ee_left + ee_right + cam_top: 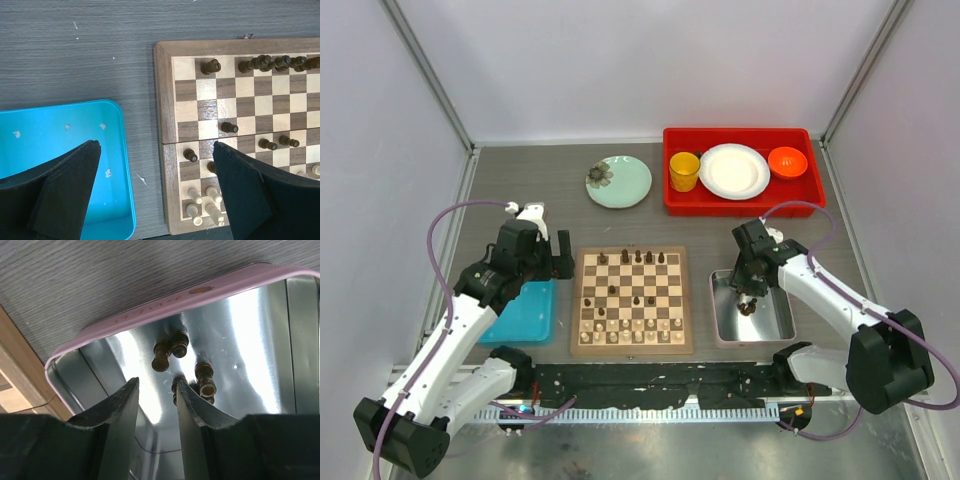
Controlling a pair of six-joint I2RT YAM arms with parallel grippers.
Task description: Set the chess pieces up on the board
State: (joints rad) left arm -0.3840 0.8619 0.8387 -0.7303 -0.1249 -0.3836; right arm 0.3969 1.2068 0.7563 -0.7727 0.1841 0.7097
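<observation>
The right pincer [156, 385] hung low inside the metal tray [250, 335]. Its two black fingers stood a little apart, and we saw nothing in the gap. Just past the tips lay a small huddle of dark pieces [170, 352] on their sides, touching one another, with one right at a fingertip.

We judged the step to be picking up one dark piece. To do it well, we would choose a piece at the edge of the huddle, straddle its narrow waist and come down almost to the tray floor. We would close gently, since turned wood probably rolls on polished metal.

The tray was mirror-bright, with rounded corners and a pinkish rolled rim. The pieces were glossy, knobbed and brown.

Beside it, on the grey wood-grain table, lay the board [165, 100]. It had tan and brown squares, a brown border and a seam across its middle. More dark men [270, 62] stood along its far row, with a few on middle squares. The pale pieces [200, 200] filled the near rows.

The left pincer [156, 147] hung spread wide and empty, straddling the board's edge and the smooth blue tray [50, 130].
</observation>
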